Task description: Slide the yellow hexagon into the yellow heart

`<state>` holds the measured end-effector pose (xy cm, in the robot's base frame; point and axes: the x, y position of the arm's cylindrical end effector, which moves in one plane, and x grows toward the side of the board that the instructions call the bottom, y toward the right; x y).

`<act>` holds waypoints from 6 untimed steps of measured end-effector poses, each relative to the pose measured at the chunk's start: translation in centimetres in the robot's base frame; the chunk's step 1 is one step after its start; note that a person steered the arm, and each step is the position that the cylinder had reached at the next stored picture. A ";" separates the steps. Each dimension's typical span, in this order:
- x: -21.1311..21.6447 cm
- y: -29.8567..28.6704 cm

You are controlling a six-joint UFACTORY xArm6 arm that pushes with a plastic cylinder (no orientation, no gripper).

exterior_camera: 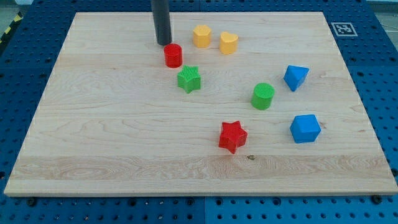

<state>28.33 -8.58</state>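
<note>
The yellow hexagon [201,36] sits near the view's top, a little left of the yellow heart [228,43], with a small gap between them. My tip [163,43] rests on the board to the left of the hexagon, just above and left of the red cylinder [173,55]. The rod rises straight up out of the view's top.
A green star [189,79] lies below the red cylinder. A green cylinder [263,96], a red star [232,136] and two blue blocks [295,76] [305,128] lie to the view's right and bottom. The wooden board [93,137] sits on a blue perforated table.
</note>
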 end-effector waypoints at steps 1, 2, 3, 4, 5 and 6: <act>-3.9 1.7; -5.2 5.0; -4.0 7.5; -4.2 5.6; -3.4 5.3; -1.2 7.8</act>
